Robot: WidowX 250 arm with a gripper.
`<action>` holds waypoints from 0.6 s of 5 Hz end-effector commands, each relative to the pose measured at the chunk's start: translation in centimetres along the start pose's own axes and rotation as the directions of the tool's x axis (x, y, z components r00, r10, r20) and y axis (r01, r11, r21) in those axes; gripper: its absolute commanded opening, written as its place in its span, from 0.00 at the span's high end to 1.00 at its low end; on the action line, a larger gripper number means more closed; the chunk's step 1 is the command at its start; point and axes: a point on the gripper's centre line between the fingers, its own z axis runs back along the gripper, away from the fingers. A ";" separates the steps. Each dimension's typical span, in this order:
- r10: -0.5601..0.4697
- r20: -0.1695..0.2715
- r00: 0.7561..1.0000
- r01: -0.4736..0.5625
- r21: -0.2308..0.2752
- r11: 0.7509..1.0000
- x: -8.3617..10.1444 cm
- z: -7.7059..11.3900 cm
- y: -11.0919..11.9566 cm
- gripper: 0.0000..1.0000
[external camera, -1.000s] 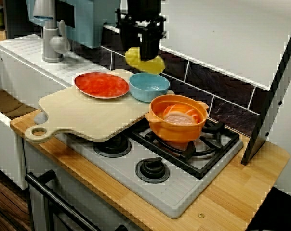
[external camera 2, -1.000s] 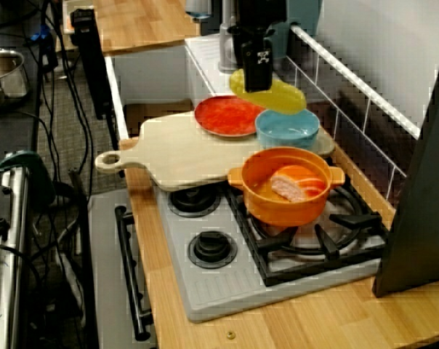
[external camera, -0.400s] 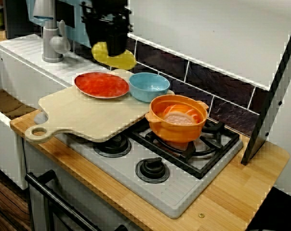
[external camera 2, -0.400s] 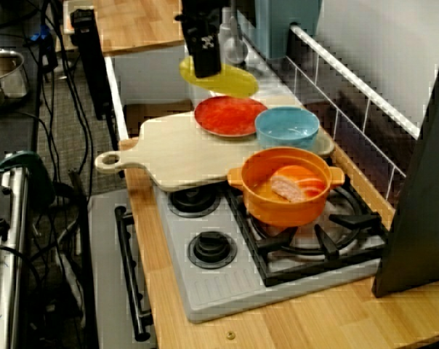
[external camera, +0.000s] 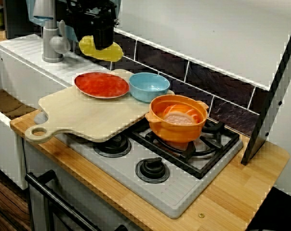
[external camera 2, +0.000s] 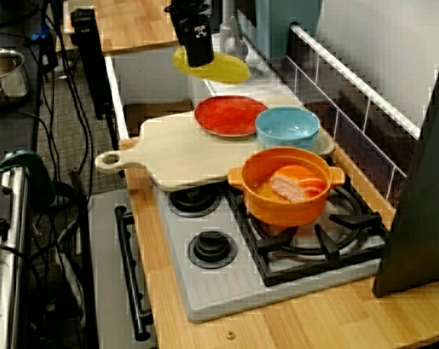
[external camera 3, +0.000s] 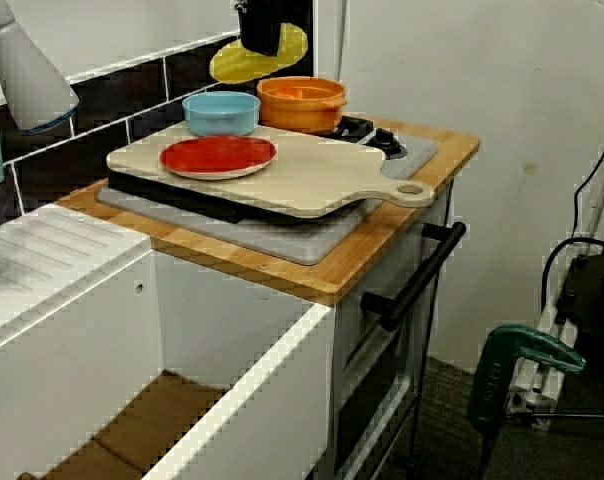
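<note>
yellow oval piece (external camera: 112,52) | flat, glossy | roughly level, lifted | pinched in gripper (external camera: 102,44), sticking out both sides

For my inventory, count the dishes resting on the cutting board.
2: a red plate on the board far from its handle, and a blue bowl beside it. The gripper holds a yellow dish above, not on it.

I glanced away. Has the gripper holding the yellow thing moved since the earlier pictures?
Yes. In the front view the gripper, shut on the yellow thing, has gone left, from above the blue bowl to above the red plate, nearer the faucet.
</note>
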 end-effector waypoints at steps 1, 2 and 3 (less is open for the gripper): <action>0.054 0.101 0.993 -0.062 0.077 0.995 1.2 0.3 1.9 1.00; 0.051 0.104 0.993 -0.064 0.128 0.990 1.5 -0.7 2.6 1.00; 0.049 0.092 0.995 -0.063 0.155 0.986 1.2 -1.9 2.9 1.00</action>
